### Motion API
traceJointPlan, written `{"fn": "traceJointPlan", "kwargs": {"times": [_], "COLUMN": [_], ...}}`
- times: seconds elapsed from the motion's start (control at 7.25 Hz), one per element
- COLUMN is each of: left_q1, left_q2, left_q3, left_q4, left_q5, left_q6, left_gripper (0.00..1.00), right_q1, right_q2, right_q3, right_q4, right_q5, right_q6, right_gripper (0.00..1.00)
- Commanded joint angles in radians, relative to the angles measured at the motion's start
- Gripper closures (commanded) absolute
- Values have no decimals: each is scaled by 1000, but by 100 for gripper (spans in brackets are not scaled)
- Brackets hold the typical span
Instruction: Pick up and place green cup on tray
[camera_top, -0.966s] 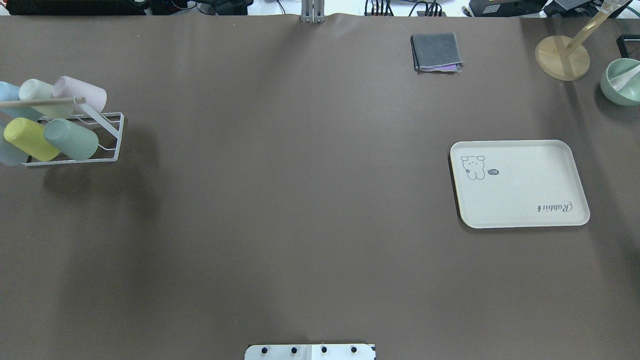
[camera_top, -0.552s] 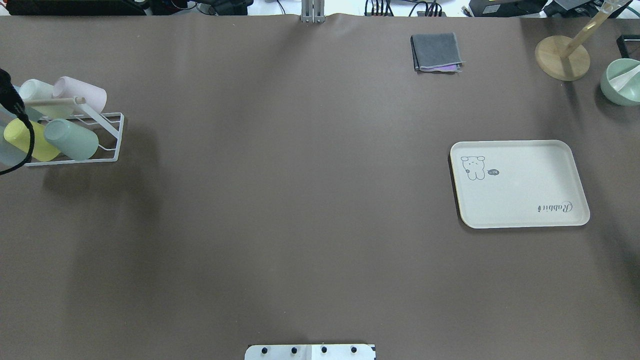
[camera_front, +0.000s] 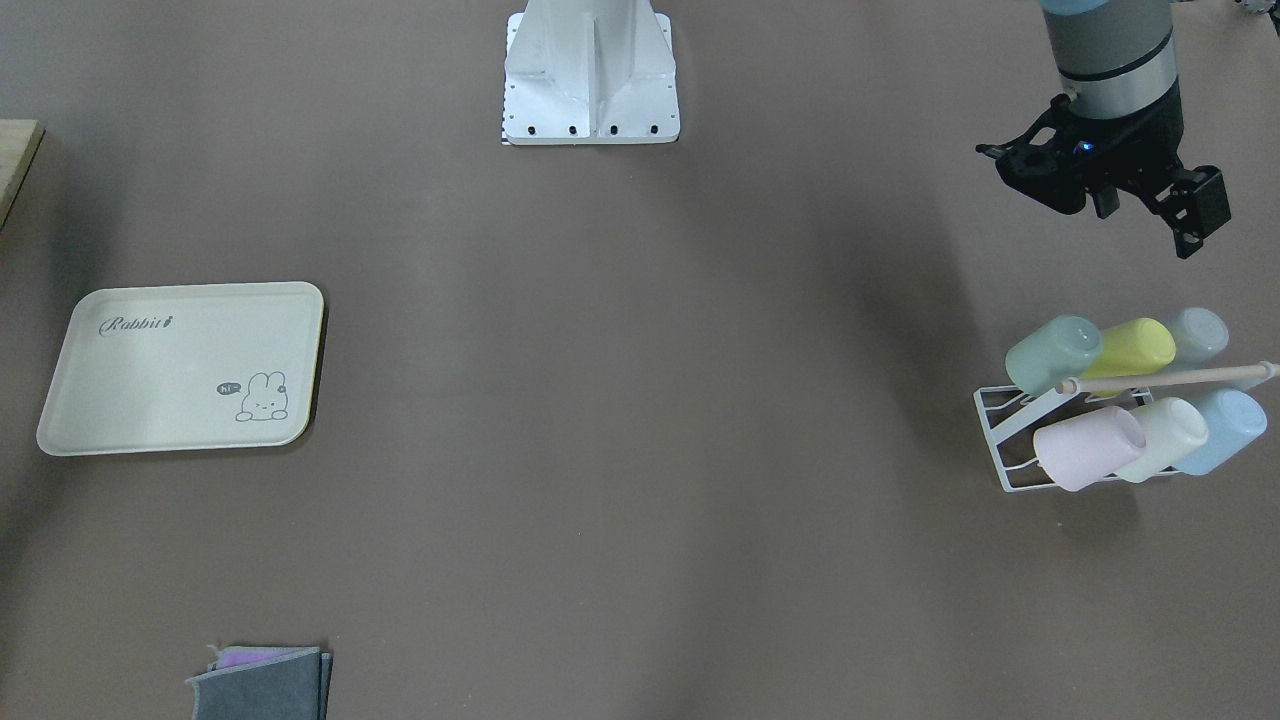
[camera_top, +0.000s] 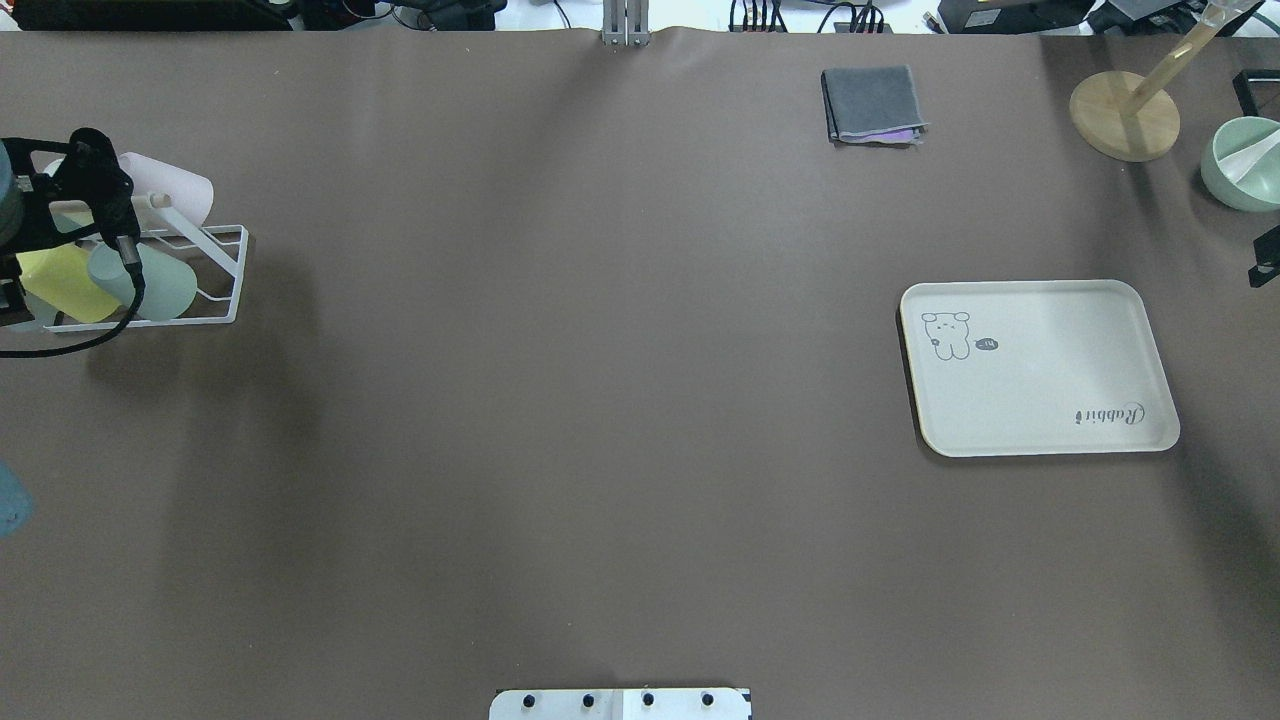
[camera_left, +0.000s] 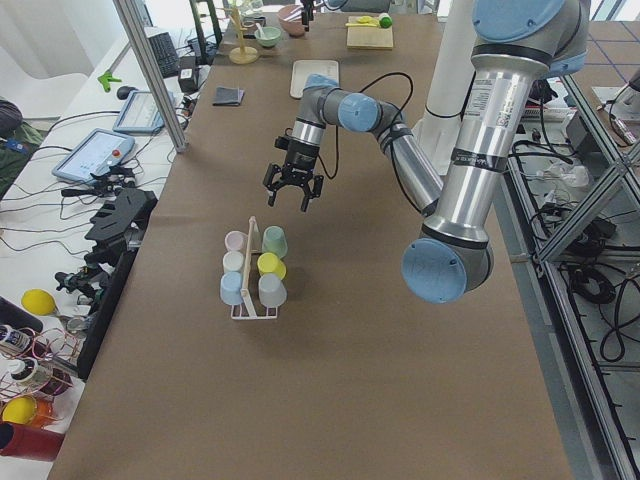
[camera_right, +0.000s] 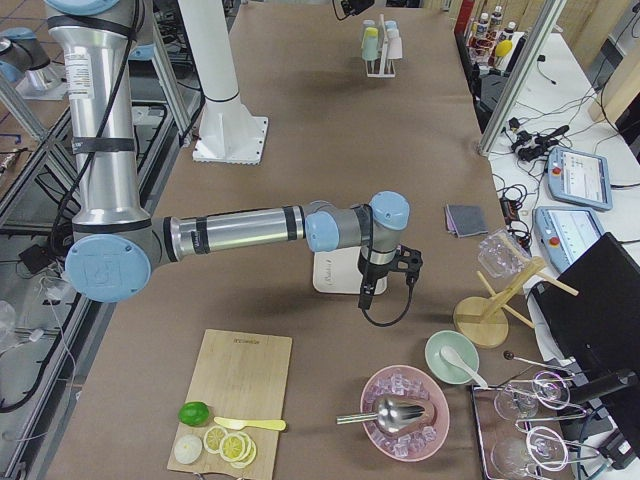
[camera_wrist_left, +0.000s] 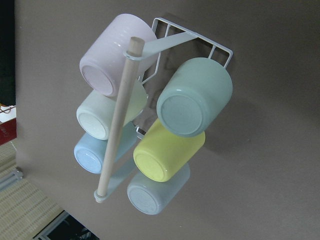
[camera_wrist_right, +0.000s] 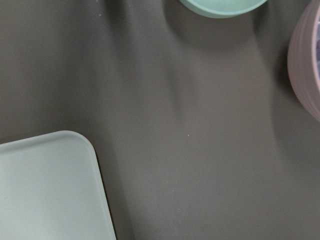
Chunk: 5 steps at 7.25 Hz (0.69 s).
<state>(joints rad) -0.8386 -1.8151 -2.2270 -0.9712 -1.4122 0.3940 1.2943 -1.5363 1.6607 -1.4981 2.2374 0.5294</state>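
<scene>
The green cup (camera_front: 1052, 352) lies tilted on the white wire rack (camera_front: 1003, 440), at the end nearest the table's middle, next to the yellow cup (camera_front: 1135, 347). It also shows in the overhead view (camera_top: 165, 283) and in the left wrist view (camera_wrist_left: 195, 97), bottom towards the camera. My left gripper (camera_front: 1100, 195) is open and empty, above the rack on the robot's side, apart from the cups. The cream tray (camera_top: 1040, 370) lies empty at the far right. My right gripper (camera_right: 385, 272) hovers by the tray's outer edge; it is open.
Pink (camera_wrist_left: 112, 55), whitish-mint (camera_wrist_left: 100, 117) and blue (camera_wrist_left: 92, 155) cups fill the rack under a wooden rod (camera_wrist_left: 117, 117). A folded grey cloth (camera_top: 873, 103), a wooden stand (camera_top: 1125, 115) and a mint bowl (camera_top: 1243, 163) sit at the back right.
My left arm has come in from the overhead view's left edge and now covers part of the rack. A black part of the right gripper has appeared at the right edge.
</scene>
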Motion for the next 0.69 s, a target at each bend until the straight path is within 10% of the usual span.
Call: {"fn": "traceJointPlan", "kwargs": {"times": [0.0,0.55], "left_q1": [55,205], "left_q2": [-1,5], "left_q3": [7,131], "left_q4": [0,9], "left_q5": [200,525], "left_q6": [126,205], "left_gripper": [2,2], "right_q1": [-93,-125], "right_q2": [2,13], "right_q3": [-27,-79], "right_q4": [128,286], "right_q5": [-7,17], "right_q6": [110,176], "right_gripper": [0,1]}}
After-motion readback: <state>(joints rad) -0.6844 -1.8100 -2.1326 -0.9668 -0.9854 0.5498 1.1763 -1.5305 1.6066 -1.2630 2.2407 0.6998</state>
